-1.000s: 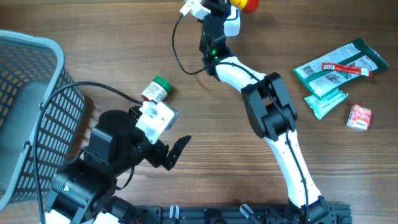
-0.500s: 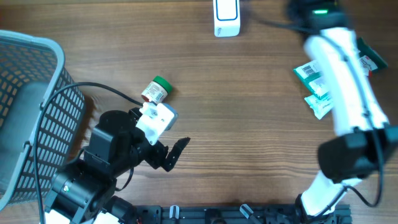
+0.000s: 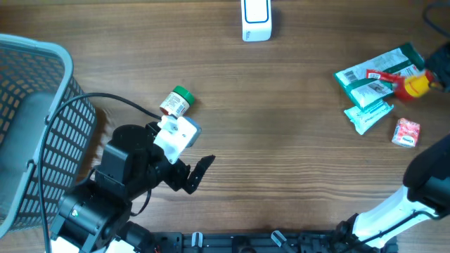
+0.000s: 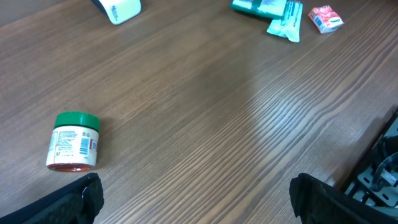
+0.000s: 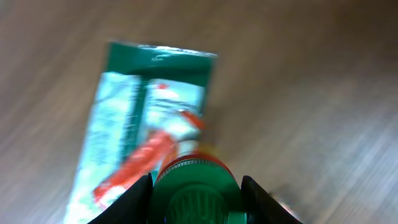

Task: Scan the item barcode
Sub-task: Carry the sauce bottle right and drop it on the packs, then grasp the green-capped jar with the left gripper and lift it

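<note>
Wood (image 3: 281, 126) lies bare between jar (image 3: 176, 101) and packets (image 3: 376, 77); left fingers (image 3: 201, 170) gape, right fingers (image 5: 258, 199) grip a bottle (image 5: 196, 180).

We see a table (image 3: 281, 140) of brown wood grain with a soft sheen. Left of the jar (image 3: 176, 102), with its paper label and plastic lid, the basket (image 3: 42, 53) is matt plastic mesh. Far right of it, the packets (image 3: 376, 74) look like glossy film, and the bottle (image 5: 196, 180) has a ribbed plastic cap.

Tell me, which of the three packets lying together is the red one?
The small red packet, lying on top of the large green one. The large green packet and the teal sachet are bigger and greenish.
</note>
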### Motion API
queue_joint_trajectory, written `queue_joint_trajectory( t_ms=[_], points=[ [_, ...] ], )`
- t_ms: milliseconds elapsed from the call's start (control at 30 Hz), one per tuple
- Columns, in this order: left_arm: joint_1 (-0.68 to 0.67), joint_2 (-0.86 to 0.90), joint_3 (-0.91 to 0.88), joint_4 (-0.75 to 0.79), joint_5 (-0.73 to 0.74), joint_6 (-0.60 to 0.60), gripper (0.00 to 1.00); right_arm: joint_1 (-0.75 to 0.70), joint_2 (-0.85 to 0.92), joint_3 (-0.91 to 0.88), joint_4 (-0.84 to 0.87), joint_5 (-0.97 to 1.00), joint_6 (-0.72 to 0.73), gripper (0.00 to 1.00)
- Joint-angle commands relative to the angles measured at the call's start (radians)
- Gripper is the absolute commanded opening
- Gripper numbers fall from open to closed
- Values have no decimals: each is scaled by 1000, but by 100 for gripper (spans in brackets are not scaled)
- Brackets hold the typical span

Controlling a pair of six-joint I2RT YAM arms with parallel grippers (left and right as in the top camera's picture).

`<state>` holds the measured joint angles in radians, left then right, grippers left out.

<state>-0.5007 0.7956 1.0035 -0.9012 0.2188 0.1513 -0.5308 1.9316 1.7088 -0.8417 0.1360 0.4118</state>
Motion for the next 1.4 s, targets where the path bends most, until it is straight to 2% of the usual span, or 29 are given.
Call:
queue_joint_trajectory(
  t_ms=[0, 100, 267, 300, 367, 467, 500, 567, 700, 800, 867, 967, 1067, 1133, 1267, 1367],
  points=[
    [4, 0, 12, 2, 16, -11, 100, -17, 0, 3, 35, 150, 22, 4],
    [4, 0, 12, 2, 16, -29, 100, -17, 0, 3, 64, 215, -47, 4],
    [4, 0, 12, 2, 16, -30, 100, -16, 0, -2, 66, 150, -45, 4],
    [4, 0, 12, 3, 16, -30, 100, -16, 0, -2, 64, 150, -45, 13],
    [4, 0, 12, 3, 16, -29, 100, -16, 0, -2, 55, 131, -46, 38],
    [4, 0, 12, 2, 16, -29, 100, -16, 0, -2, 44, 108, -45, 56],
    [4, 0, 12, 2, 16, -29, 100, -16, 0, -2, 40, 105, -46, 67],
    [4, 0, 12, 2, 16, -29, 100, -16, 0, -2, 35, 105, -45, 77],
    [4, 0, 12, 2, 16, -29, 100, -16, -34, 0, 29, 60, -46, 77],
    [4, 0, 12, 6, -6, -30, 100, -16, -166, 32, 71, -15, -86, 78],
    [4, 3, 12, 7, -89, -42, 100, -14, -263, 33, 105, -156, -97, 79],
    [4, 31, 12, 18, -297, -113, 100, 10, -369, 33, 112, -418, -113, 79],
    [4, 91, 12, 64, -470, -270, 100, 66, -380, 32, 81, -585, -196, 76],
    [6, 157, 12, 79, -523, -298, 100, 153, -378, 32, 53, -637, -301, 74],
    [89, 215, 12, 102, -498, -320, 100, 401, -369, 25, 29, -642, -489, 74],
    [294, 126, 12, 127, -368, -276, 100, 559, -320, -1, 44, -608, -530, 78]
  ],
)
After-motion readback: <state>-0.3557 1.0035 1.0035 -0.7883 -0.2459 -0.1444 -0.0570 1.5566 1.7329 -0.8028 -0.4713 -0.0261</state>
